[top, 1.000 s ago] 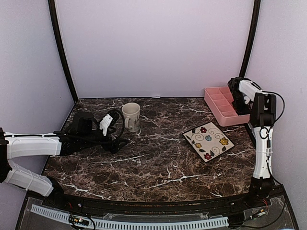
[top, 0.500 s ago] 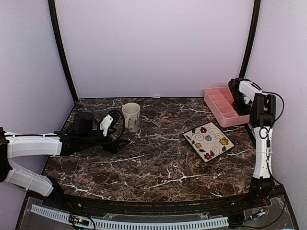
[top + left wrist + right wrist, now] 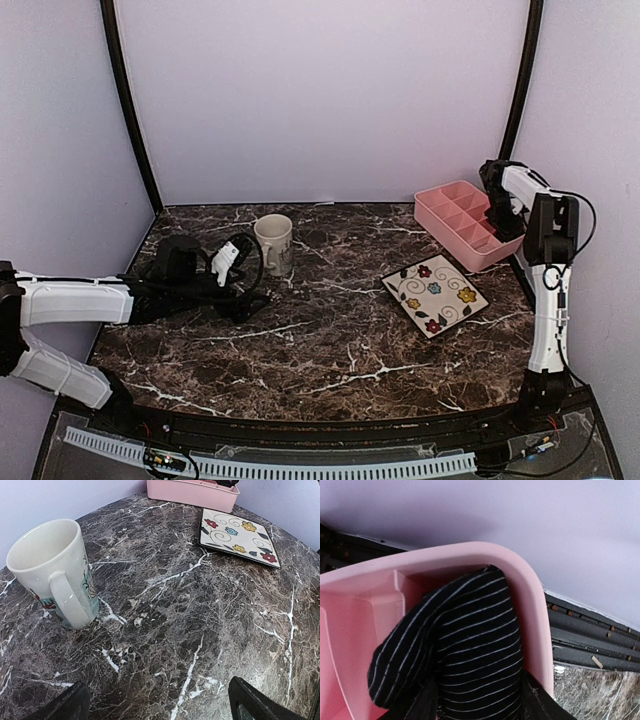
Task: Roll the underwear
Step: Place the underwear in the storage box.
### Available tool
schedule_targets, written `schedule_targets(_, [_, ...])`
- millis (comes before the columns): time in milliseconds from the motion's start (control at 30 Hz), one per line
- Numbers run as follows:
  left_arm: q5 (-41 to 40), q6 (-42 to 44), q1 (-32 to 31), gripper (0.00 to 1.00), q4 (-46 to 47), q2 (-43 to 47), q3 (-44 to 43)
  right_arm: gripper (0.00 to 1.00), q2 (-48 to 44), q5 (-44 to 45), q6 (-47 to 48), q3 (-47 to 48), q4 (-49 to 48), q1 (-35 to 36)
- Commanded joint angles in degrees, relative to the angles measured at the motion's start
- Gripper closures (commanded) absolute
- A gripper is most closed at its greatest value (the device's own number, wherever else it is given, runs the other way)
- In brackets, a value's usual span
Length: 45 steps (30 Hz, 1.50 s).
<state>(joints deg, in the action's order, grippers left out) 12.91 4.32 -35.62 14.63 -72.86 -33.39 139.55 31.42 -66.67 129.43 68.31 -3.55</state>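
1. My right gripper (image 3: 479, 696) is down in a corner compartment of the pink tray (image 3: 532, 600), with one finger on each side of the black striped underwear (image 3: 470, 640). I cannot tell whether the fingers pinch the cloth or stand loose beside it
2. The underwear sits bunched against the tray's rounded corner wall
3. My left gripper (image 3: 157, 687) is spread wide and holds nothing. It hangs low over the marble table (image 3: 200, 630), near the mug (image 3: 50, 570), with the flowered plate (image 3: 237, 530) well apart
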Motion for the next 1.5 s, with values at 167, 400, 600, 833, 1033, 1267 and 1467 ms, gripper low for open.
schedule_targets(167, [1.2, 0.4, 0.0, 0.01, 1.4, 0.1, -1.3, 0.37, -2.9, -2.4, 0.3, 0.9, -2.9, -0.4])
schedule_targets(400, [1.3, 0.7, 0.0, 0.01, 1.5, -0.3, -1.7, 0.32, -4.4, -2.2, 0.2, 1.1, -3.1, -0.3])
schedule_targets(600, [1.4, 0.8, 0.0, 0.01, 1.5, 0.0, -1.5, 0.26, -5.2, -2.5, -0.1, 1.2, -2.8, -0.4])
schedule_targets(833, [1.7, 0.5, 0.0, 0.01, 1.9, 1.1, -0.5, 0.23, -7.1, -3.0, 0.4, 0.5, -3.0, -0.1])
schedule_targets(1033, [1.6, 0.5, 0.0, 0.01, 2.1, 1.6, 0.0, 0.18, -9.8, -2.7, 0.0, -1.2, -2.9, 0.0])
schedule_targets(1267, [1.8, 0.5, 0.0, 0.01, 2.5, 1.7, 0.2, 0.15, -10.6, -2.7, -1.3, -0.2, -0.7, -0.1])
schedule_targets(1467, [1.9, 0.6, 0.0, 0.01, 2.5, 1.8, 0.4, 0.32, -11.8, -4.7, 5.0, -1.6, -8.0, -0.1])
